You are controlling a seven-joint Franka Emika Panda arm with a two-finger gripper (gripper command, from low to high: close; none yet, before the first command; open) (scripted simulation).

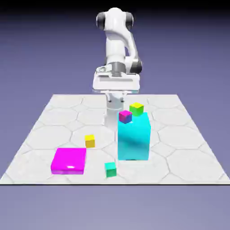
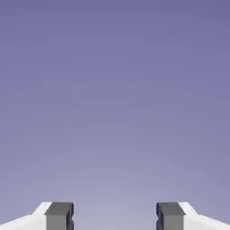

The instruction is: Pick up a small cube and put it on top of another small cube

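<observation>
Backdrop: plain blue-violet behind a pale hexagon-tiled table (image 1: 188,148); the hand view shows only that backdrop.
Gripper: the gripper (image 2: 115,218) stands apart with a wide gap and nothing between its grey fingertips (image 2: 58,215); in the exterior view it is hard to pick out under the white hand at the table's far edge, behind the big cyan block (image 1: 134,137).
Yellow-orange cube: the small yellow-orange cube (image 1: 90,141) sits flat on the table, to the exterior view's left of the cyan block, well apart from it and near the far corner of the flat magenta slab (image 1: 68,161).
Handling: likely light, rigid and smooth-faced; I would pinch two opposite side faces, squarely, at mid-height.
Lime cube: the small lime yellow-green cube (image 1: 136,108) rests on the cyan block's top, at its far side, just beside the small magenta cube (image 1: 125,117).
Teal cube: the small teal-green cube (image 1: 110,169) lies in front of the cyan block's near left corner.
Room: open tiles surround the yellow-orange cube, so descent looks clear.
Edges: placement is raised; the magenta cube crowds the lime one, and the top's edges are near.
</observation>
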